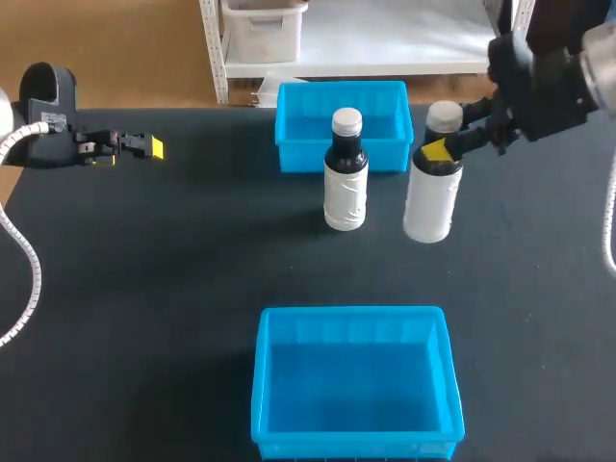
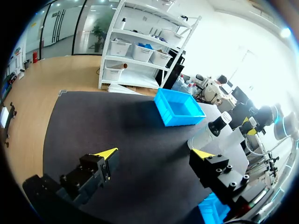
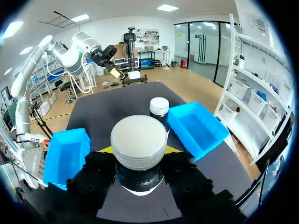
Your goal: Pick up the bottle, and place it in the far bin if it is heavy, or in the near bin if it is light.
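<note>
Here, right pincer (image 1: 440, 151) clasps the white-labelled bottle (image 1: 428, 207).

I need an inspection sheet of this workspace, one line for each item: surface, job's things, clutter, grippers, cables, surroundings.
Surface: black table, dark and flat.
Job's things: white bottle upright, to the right of the dark bottle, which is also upright; the two are apart. Far bin behind them and near bin in front, both holding nothing.
Clutter: nothing seen.
Grippers: right gripper shut on the white bottle's neck; left gripper open, over the table's far left, touching nothing.
Cables: white hose hangs from the left arm at the table's left edge; another hose on the right arm.
Surroundings: nothing seen reaching over the table.
</note>
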Controlling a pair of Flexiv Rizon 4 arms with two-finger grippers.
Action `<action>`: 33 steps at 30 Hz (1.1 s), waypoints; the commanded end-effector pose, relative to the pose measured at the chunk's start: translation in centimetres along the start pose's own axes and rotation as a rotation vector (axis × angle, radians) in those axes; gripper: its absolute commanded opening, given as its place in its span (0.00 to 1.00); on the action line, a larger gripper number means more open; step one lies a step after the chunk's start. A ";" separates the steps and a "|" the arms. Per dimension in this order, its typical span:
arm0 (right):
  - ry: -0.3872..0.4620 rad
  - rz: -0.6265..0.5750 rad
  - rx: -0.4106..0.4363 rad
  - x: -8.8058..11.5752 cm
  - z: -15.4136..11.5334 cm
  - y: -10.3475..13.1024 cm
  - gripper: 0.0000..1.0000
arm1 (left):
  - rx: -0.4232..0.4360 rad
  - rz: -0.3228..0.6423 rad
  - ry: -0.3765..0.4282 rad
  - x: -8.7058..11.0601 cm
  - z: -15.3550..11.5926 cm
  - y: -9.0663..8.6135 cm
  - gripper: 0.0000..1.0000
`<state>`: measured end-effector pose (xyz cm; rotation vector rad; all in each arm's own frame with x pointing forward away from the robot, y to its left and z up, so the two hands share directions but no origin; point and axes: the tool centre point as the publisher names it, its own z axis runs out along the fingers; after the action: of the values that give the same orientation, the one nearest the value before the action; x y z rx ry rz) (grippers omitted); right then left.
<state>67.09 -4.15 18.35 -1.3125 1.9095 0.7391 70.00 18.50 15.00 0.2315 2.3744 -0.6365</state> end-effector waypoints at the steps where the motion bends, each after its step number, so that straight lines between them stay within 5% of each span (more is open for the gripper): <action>1: 0.006 0.001 0.034 -0.3 -2.3 1.8 0.00 | 0.000 0.000 0.000 0.0 0.0 0.0 1.00; 15: 0.009 -0.025 0.030 -3.2 -4.2 7.4 0.00 | 0.000 0.000 0.000 0.0 0.0 0.0 1.00; 33: -0.007 -0.093 -0.110 -6.6 -3.6 15.0 0.00 | 0.000 0.000 0.000 0.0 0.0 0.0 1.00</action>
<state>54.21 1.35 26.45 -1.4515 1.8119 0.8092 70.00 18.49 15.00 0.2315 2.3744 -0.6365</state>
